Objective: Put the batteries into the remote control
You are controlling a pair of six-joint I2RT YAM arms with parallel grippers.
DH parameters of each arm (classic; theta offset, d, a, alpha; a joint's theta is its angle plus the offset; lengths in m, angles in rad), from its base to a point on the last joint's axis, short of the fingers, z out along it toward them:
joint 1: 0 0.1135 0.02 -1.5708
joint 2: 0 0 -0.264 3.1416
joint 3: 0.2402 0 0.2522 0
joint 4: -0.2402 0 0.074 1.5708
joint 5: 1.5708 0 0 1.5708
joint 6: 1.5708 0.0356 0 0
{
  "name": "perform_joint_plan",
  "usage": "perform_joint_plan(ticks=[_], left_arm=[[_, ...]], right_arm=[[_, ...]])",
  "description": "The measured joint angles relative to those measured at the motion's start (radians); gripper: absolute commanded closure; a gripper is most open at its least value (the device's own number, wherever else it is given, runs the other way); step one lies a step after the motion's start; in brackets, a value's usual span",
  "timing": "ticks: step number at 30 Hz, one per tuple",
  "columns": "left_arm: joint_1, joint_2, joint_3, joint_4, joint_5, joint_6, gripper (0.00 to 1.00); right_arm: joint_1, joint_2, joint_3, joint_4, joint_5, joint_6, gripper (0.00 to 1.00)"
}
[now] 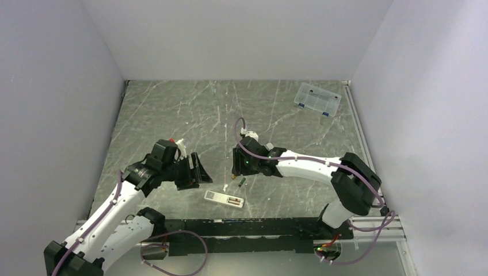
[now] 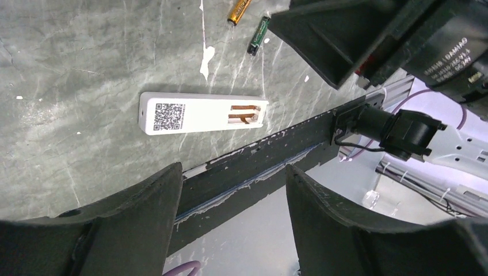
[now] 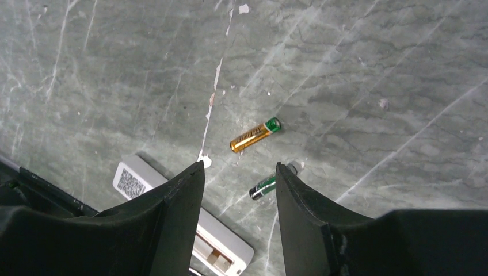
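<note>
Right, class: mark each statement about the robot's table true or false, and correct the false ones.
1. The remote control lies with its battery recess facing up and empty. True.
2. The right claw is holding the gold battery. False: that claw is open and empty, and the gold battery lies on the table.
3. The green battery sits inside the clear compartment box. False: it lies on the table near the remote control, and the box is off at the far right corner.
4. The left claw is open and holds nothing. True.

Overhead; seemingly near wrists, common remote (image 2: 204, 113)
</note>
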Motion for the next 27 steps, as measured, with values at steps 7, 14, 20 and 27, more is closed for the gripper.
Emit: perform_joint_plan(ticks=[7, 14, 20, 27], left_arm=[[0.000, -0.010, 0.018, -0.040, 0.016, 0.047, 0.28], [0.000, -0.029, 0.022, -0.045, 0.042, 0.071, 0.29], [0.000, -0.029, 0.022, -0.044, 0.069, 0.078, 0.29], [0.000, -0.029, 0.022, -0.040, 0.092, 0.086, 0.29]], right_arm=[[0.010, 0.073, 0.053, -0.022, 0.019, 0.018, 0.50], [0.011, 0.098, 0.066, -0.057, 0.039, 0.011, 0.50], [0.011, 0.094, 0.072, -0.076, 0.044, -0.083, 0.50], [0.011, 0.069, 0.096, -0.155, 0.040, -0.251, 0.50]])
